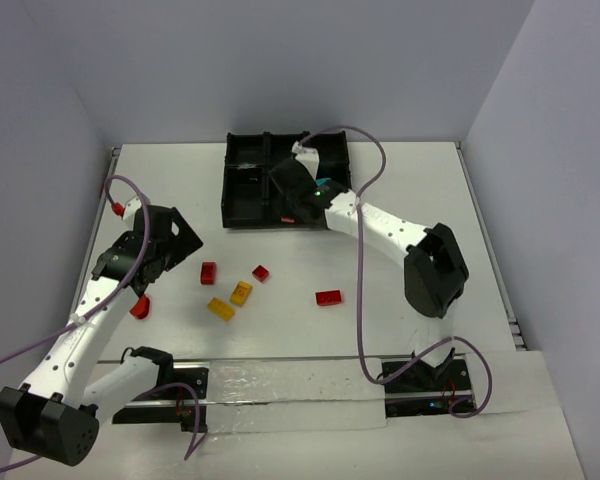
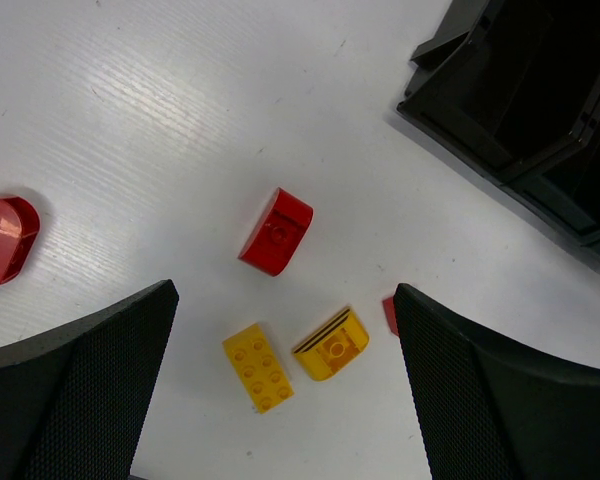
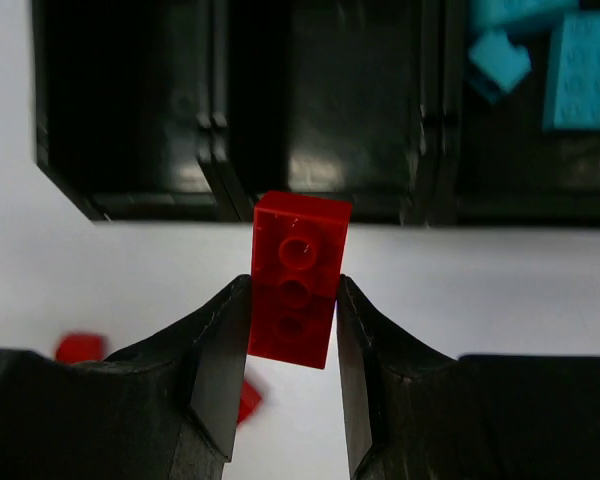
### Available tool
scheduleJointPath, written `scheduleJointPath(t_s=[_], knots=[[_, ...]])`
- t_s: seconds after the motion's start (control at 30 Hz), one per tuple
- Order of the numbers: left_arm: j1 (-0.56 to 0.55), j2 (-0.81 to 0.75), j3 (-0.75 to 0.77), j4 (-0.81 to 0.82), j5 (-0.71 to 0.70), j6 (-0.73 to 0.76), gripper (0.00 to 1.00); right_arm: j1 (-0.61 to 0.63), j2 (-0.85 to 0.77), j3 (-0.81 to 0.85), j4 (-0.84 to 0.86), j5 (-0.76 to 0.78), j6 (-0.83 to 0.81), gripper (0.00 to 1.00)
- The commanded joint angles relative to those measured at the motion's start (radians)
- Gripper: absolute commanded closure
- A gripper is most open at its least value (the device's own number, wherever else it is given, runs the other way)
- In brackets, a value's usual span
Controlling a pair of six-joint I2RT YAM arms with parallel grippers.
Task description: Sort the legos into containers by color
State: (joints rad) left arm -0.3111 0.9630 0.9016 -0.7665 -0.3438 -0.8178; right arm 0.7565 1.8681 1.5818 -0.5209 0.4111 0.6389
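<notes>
Leftmost, a red piece (image 1: pixel 140 307) lies on the worktop (image 1: pixel 430 210), close beside my left arm (image 1: pixel 80 330). My left jaws hang above the worktop, spread as wide as they go, with nothing between them. Seen from my left wrist, a red rounded brick (image 2: pixel 276 232) lies alone on the white surface. Nearer the camera, a flat yellow brick (image 2: pixel 259 367) with eight studs lies just beside a yellow rounded brick (image 2: pixel 332 345). A sliver of another red brick (image 2: pixel 390 315) shows at the inner edge of one finger, the rest of it hidden. Further right, well apart from these, a lone red brick (image 1: pixel 328 297) sits on the open worktop.

Beyond them stands the black tray (image 1: pixel 228 190), and my right arm reaches over its near side. My right jaws are closed tight on a held red brick (image 3: pixel 298 275), pinched by its long sides with its studs facing my wrist camera. Its lower end sits between the fingertips. Its far end overlaps the tray's near wall in that view, in line with the middle compartment of the near row. In the compartment to the right of that one lie several cyan bricks (image 3: pixel 570 70).
</notes>
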Motion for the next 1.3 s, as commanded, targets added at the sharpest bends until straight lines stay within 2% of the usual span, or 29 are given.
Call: scheduleJointPath(t_s=[0.0, 0.17, 0.33, 0.37, 0.53, 0.6, 0.67, 0.87, 0.93, 1.03, 1.17, 1.27], knots=[[0.007, -0.018, 0.017, 0.013, -0.001, 0.016, 0.02, -0.056, 0.149, 0.177, -0.05, 0.03, -0.047, 0.68], [0.008, -0.024, 0.02, 0.003, -0.001, 0.023, 0.02, -0.084, 0.266, 0.348, -0.081, 0.012, -0.059, 0.66], [0.007, -0.032, 0.022, -0.01, -0.001, 0.023, 0.02, -0.1, 0.364, 0.47, -0.105, 0.004, -0.07, 0.59], [0.007, -0.034, 0.02, -0.011, -0.001, 0.021, 0.02, -0.102, 0.376, 0.488, -0.115, 0.004, -0.073, 0.56], [0.009, -0.058, 0.01, -0.014, 0.009, 0.014, 0.02, -0.109, 0.439, 0.591, -0.159, 0.012, -0.083, 0.18], [0.009, -0.061, 0.009, -0.017, 0.009, 0.015, 0.02, -0.108, 0.439, 0.597, -0.163, 0.009, -0.087, 0.12], [0.009, -0.064, 0.006, -0.017, 0.0, 0.017, 0.02, -0.109, 0.417, 0.584, -0.163, 0.008, -0.088, 0.11], [0.009, -0.054, 0.006, -0.01, 0.009, 0.016, 0.02, -0.098, 0.253, 0.394, -0.118, 0.027, -0.095, 0.11], [0.007, -0.053, 0.004, -0.003, 0.008, 0.017, 0.02, -0.085, 0.147, 0.305, -0.096, 0.039, -0.094, 0.11], [0.009, -0.05, -0.001, 0.003, 0.009, 0.014, 0.02, -0.071, 0.011, 0.091, -0.048, 0.043, -0.068, 0.1], [0.007, -0.044, -0.007, 0.015, 0.026, 0.007, 0.02, -0.052, -0.251, -0.265, 0.001, 0.028, 0.031, 0.08], [0.009, -0.044, -0.012, 0.02, 0.042, 0.0, 0.02, -0.028, -0.368, -0.405, -0.002, 0.028, 0.094, 0.07]])
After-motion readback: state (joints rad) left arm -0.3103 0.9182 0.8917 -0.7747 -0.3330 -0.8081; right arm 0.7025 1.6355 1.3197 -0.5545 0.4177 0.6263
